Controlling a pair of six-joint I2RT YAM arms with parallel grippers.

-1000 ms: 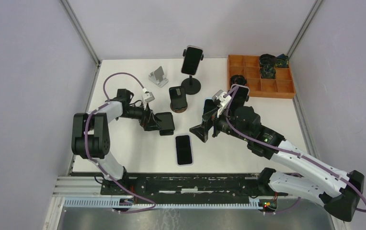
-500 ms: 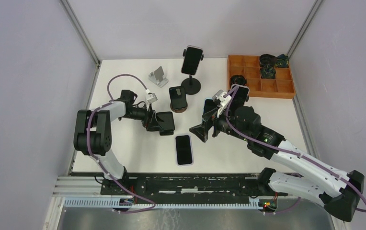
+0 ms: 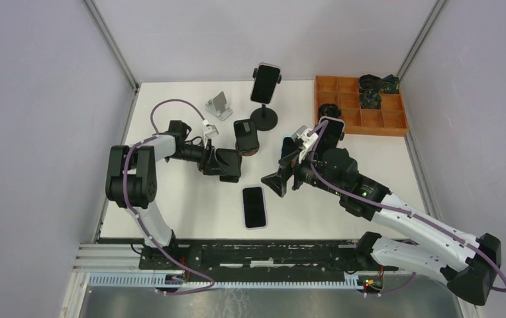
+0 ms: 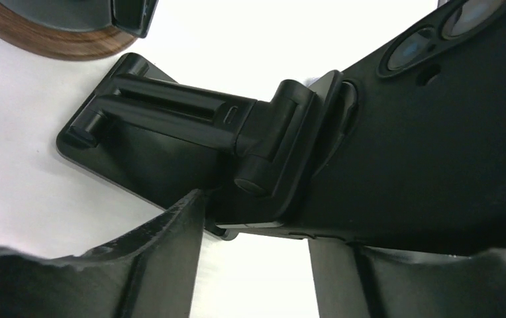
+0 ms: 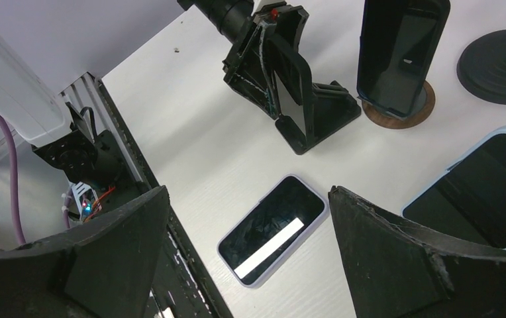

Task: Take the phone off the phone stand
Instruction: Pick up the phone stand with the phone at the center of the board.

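A black phone (image 3: 230, 159) leans on a black folding stand (image 3: 232, 173) at the table's left middle. In the left wrist view I see the phone's back (image 4: 436, 132) and the stand's hinged arm (image 4: 164, 112). My left gripper (image 3: 216, 161) is open, with a gap between its fingers. Its fingertips (image 4: 191, 205) are at the phone's side edge and the stand's cradle, one on the phone's screen side and one on its back side, across the phone's thickness. The right wrist view shows this gripper (image 5: 257, 59) beside the phone (image 5: 289, 79). My right gripper (image 3: 278, 182) is wide open and empty above the table.
A phone in a pale case (image 3: 253, 207) lies flat near the front. Another phone stands on a round wooden base (image 3: 245, 136), and one sits on a pole stand (image 3: 265, 83). A silver stand (image 3: 218, 106) is empty. A wooden tray (image 3: 363, 131) is at the back right.
My left gripper has moved slightly right and away from me, and the phone and stand have shifted a little with it. The right arm has barely moved.
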